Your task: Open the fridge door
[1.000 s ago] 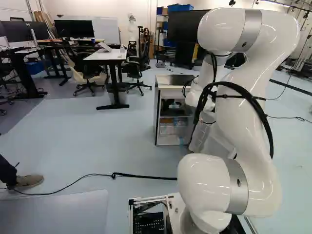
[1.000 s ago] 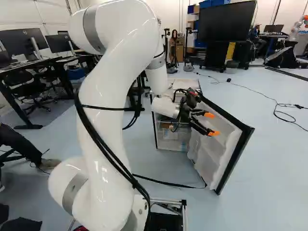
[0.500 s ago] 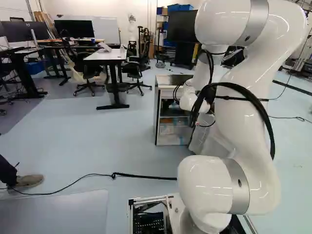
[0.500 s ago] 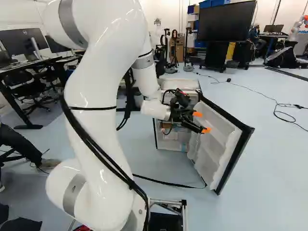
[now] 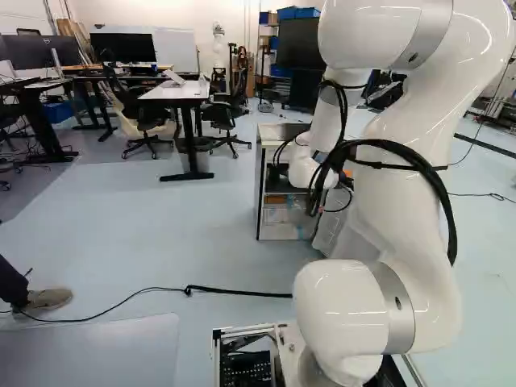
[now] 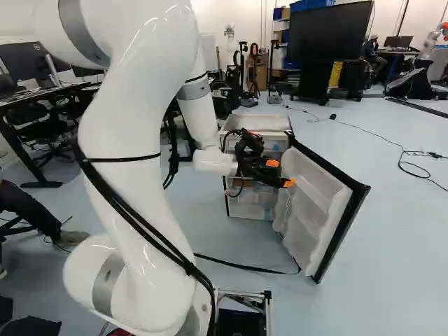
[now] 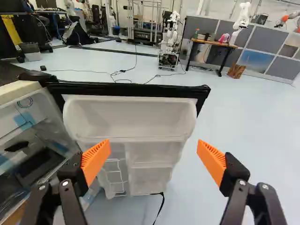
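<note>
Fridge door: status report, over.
Gripper open, gripping nothing. Fridge door swung wide open, inner shelves facing gripper. Nothing seen between them; cable on floor by door's foot.

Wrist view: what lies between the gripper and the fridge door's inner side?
Nothing visible: the wrist view shows the stretch from gripper to fridge door bare.

Arm: smooth, glossy white; lower band, satin grey metal. Pads, 2: matt, ridged. Door: smooth white plastic liner, glossy black rim. Fridge: clear plastic inside. Floor: smooth, faint sheen. Far table: wood top. Far block: wood.
</note>
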Controlling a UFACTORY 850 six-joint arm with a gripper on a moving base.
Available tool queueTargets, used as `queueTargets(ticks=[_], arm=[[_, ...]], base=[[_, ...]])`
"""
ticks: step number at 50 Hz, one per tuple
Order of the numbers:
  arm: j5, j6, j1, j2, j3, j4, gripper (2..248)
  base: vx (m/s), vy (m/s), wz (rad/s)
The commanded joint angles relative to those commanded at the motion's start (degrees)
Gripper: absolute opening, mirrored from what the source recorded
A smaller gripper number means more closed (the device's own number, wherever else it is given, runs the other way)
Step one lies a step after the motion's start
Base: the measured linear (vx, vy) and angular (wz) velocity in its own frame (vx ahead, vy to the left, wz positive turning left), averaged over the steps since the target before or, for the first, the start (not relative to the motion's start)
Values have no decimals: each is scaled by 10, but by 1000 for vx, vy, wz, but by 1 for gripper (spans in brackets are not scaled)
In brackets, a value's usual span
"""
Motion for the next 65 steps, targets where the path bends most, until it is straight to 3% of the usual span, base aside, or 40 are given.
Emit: queueTargets(ticks=[33,65], arm=[[-10,10,5,23,18,-41,247],[-36,38,18,82,64,-148,247]], base=[[0,0,0],[0,0,0]])
